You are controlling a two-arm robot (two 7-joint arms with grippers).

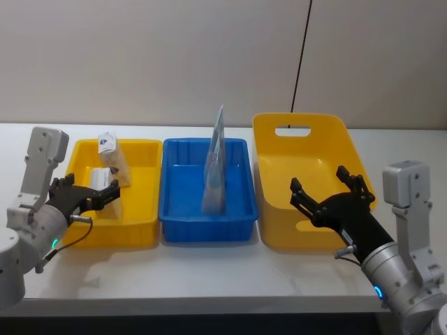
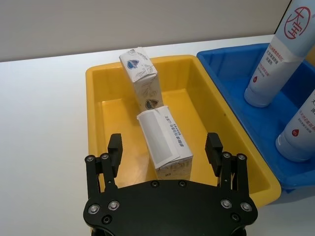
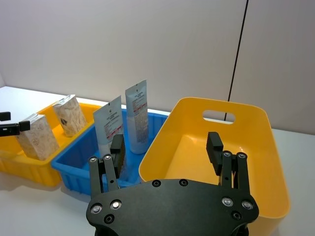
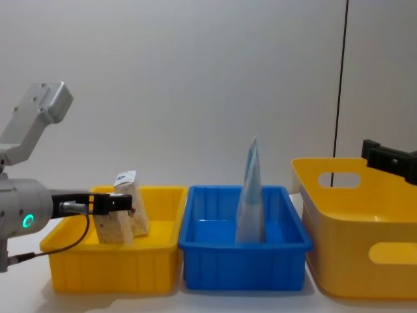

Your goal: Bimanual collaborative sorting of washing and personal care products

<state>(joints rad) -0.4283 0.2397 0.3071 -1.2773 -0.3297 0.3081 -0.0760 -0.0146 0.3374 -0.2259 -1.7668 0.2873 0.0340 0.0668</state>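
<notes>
packets stand two deep in the left yellow bin (image 2: pixel 93 118). the near packet (image 2: pixel 165 132) sits between the spread fingers of the left gripper (image 2: pixel 164 143) with a gap on each side, so the gripper holds nothing. the far packet (image 2: pixel 140 78) stands near the bin's back wall. the left wrist view shows those gaps, while the chest view puts the fingertips just at the near packet's top. two pale blue tubes (image 3: pixel 137 115) stand upright in the blue bin (image 1: pixel 202 230); in the head view they look like one. the right gripper (image 1: pixel 332 195) hangs wide open, holding nothing, over the big yellow bin (image 1: pixel 335 129), with bare floor between its walls. the bins stand side by side on the white table (image 1: pixel 209 279).
</notes>
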